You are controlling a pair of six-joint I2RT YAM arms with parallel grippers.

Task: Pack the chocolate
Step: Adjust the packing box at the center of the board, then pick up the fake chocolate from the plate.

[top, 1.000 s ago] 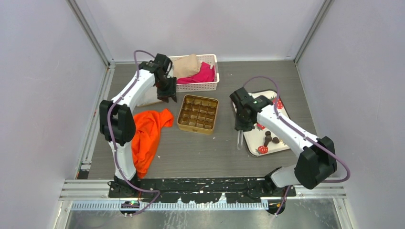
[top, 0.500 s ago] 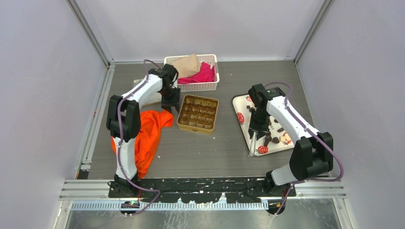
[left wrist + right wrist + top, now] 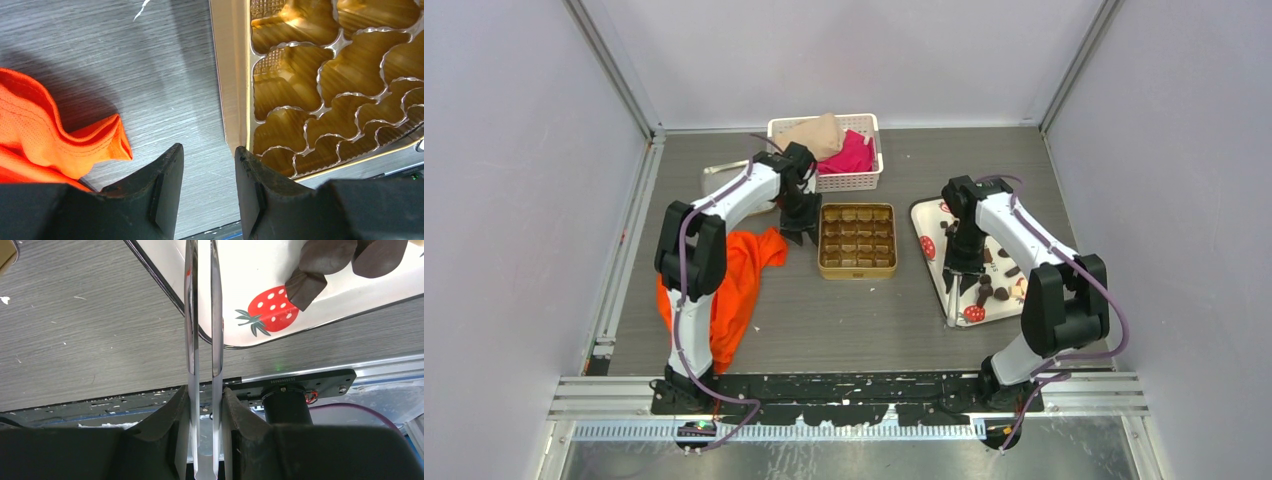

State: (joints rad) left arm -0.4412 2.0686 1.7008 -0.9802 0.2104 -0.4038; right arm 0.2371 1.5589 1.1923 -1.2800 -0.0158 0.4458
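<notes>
While your left gripper (image 3: 207,152) hangs low over the table (image 3: 150,60), its fingers (image 3: 162,190) stand apart with bare tabletop between them; one finger sits just beside the outer wall of the gold tin (image 3: 232,75), and you can't tell from the wrist view whether it touches; the orange cloth (image 3: 55,135) lies crumpled on the other side of the fingers, near the tin but apart from it.

Over on the other side, your right gripper (image 3: 204,395) is clamped on a pair of metal tongs (image 3: 202,325); the two blades run close together with a thin gap between them; in the wrist view they pass in front of the rim of the white tray (image 3: 250,275) at its rounded near corner, and their tips run out of the top of that view, so you can't see them there; from above, the tongs hang along the tray's left edge.

The chocolate (image 3: 985,292) is on that tray; you've got a couple of dark pieces towards its near end and a few more scattered farther back; up close, three dark pieces bunch just beside a printed strawberry (image 3: 270,307).

The tray lies right of the tin, apart from it; behind the tin stands a white basket (image 3: 849,183) holding a pink cloth (image 3: 854,155) and a beige cloth (image 3: 816,135).
</notes>
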